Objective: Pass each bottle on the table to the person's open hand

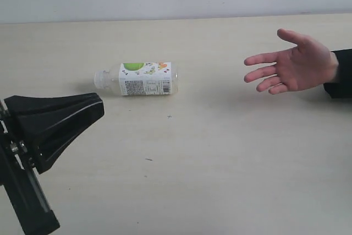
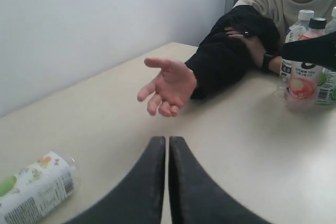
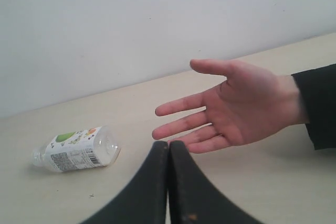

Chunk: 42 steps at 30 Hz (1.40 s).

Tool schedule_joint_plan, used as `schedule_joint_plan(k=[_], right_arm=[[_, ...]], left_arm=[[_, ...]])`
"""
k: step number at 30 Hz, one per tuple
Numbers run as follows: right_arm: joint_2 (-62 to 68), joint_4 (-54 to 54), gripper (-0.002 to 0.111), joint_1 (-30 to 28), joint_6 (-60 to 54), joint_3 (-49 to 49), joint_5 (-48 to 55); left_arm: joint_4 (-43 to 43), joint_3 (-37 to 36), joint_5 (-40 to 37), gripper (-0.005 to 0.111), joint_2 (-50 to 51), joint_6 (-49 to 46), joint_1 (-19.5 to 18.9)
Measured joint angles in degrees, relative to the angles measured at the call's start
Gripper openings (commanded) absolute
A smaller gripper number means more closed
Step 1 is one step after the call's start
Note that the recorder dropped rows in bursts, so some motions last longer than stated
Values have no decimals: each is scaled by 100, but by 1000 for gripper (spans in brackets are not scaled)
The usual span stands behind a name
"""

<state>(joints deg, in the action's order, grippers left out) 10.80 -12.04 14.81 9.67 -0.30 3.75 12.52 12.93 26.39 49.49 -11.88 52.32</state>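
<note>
A clear bottle (image 1: 140, 78) with a white cap and a green-and-white label lies on its side on the table (image 1: 220, 163); it also shows in the left wrist view (image 2: 34, 184) and the right wrist view (image 3: 79, 150). The person's open hand (image 1: 297, 64) hovers on its side, thumb on top, at the right, fingers spread toward the bottle. My left gripper (image 1: 99, 105) is shut and empty, a little below and left of the bottle's cap. My right gripper (image 3: 169, 142) is shut and empty, with the open hand (image 3: 236, 108) just beyond its tips. It is outside the exterior view.
In the left wrist view, three more bottles stand beside the seated person: a black-capped one with a red-and-white label (image 2: 303, 77), a white-capped one (image 2: 300, 20) behind it and another (image 2: 329, 85) at the edge. The person's other arm (image 2: 231, 51) rests on the table.
</note>
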Motion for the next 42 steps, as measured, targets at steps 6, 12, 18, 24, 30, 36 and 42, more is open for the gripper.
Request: schedule_joint_plan(k=[6, 12, 18, 24, 30, 36, 42], right_arm=[[0, 0, 0, 0, 0, 0, 0], [0, 0, 0, 0, 0, 0, 0], [0, 0, 0, 0, 0, 0, 0], [0, 0, 0, 0, 0, 0, 0], [0, 0, 0, 0, 0, 0, 0], [0, 0, 0, 0, 0, 0, 0], [0, 0, 0, 0, 0, 0, 0]], left_arm=[[559, 289, 1309, 5, 128, -1118, 0], [2772, 1856, 1414, 0, 870, -4260, -562], [7078, 4262, -809, 0, 2605, -9721, -2084], [6513, 5236, -779, 0, 4087, -10815, -2644], [4612, 5330, 1548, 0, 4849, -10832, -2684], [7647, 6037, -866, 0, 4846, -9702, -3440], [8476, 6009, -6129, 0, 5009, -9318, -4593]])
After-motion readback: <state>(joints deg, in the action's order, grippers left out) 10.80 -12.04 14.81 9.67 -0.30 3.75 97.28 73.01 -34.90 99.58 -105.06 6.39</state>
